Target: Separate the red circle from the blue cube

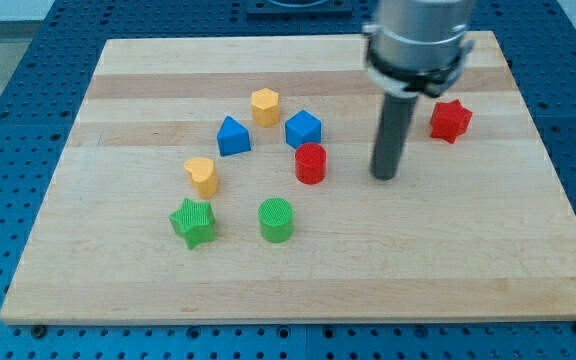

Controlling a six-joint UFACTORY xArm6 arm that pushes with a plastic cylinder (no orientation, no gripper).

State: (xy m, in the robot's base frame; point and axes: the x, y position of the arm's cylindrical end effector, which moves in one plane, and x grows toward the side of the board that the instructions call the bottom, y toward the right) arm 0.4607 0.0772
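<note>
The red circle (310, 163) stands near the board's middle, just below and touching or nearly touching the blue cube (303, 128). My tip (384, 176) rests on the board to the right of the red circle, a block's width or so away from it, touching no block. The rod rises from there to the arm's grey end at the view's top.
A blue triangle (232, 136) and a yellow hexagon (265, 106) lie left of the cube. A yellow heart (202, 175), a green star (193, 222) and a green circle (276, 220) lie lower left. A red star (450, 120) lies right of the rod. The wooden board (468, 260) lies on a blue perforated table.
</note>
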